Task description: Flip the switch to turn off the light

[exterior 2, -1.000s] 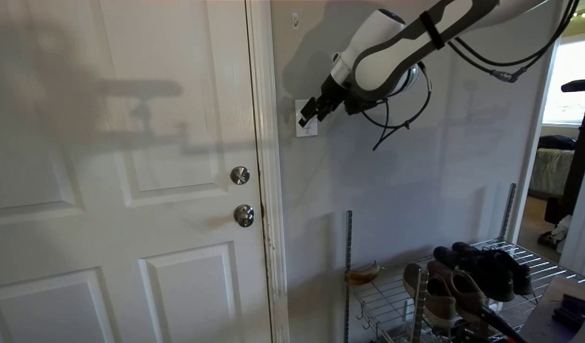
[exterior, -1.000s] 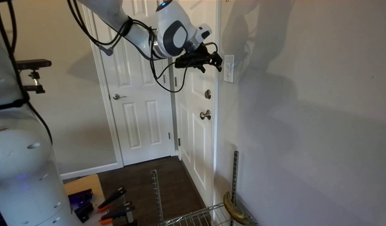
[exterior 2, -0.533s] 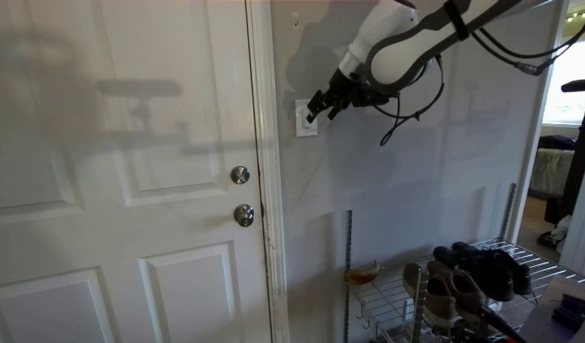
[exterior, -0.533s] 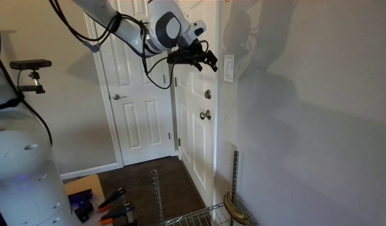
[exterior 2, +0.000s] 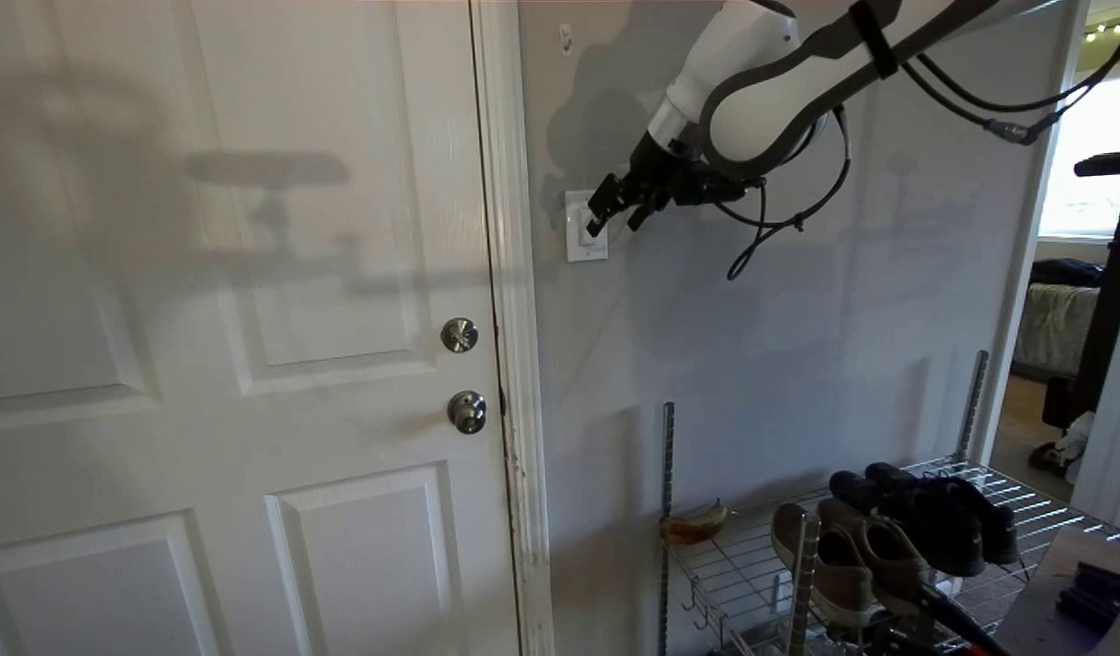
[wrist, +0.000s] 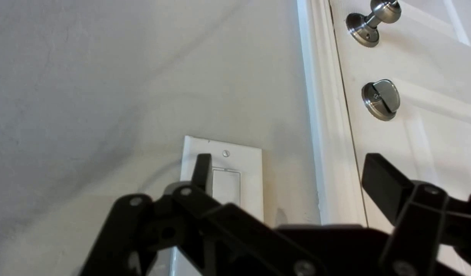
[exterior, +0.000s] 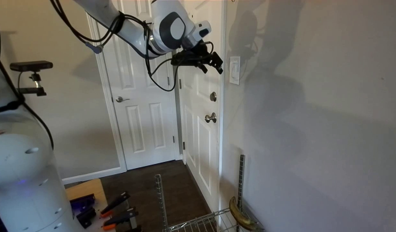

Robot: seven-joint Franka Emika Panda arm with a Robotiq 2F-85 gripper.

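Note:
The switch is a white upright wall plate with a flat rocker, low in the wrist view. Its lower part is hidden behind my gripper's linkage there. The switch plate shows on the wall in both exterior views. My gripper is open and empty, its black fingers wide apart. In the wrist view one finger overlaps the left side of the switch and the other lies over the door. In an exterior view the gripper is apart from the switch. In an exterior view a fingertip of the gripper overlaps the plate's right side.
A white door with a knob and a deadbolt stands beside the switch, with a door frame between. Below is a wire rack with a banana and several shoes.
Between one second and half a second ago, my gripper drew back from the wall, away from the switch, uncovering more of the plate. Since then it has not visibly moved. It stays open.

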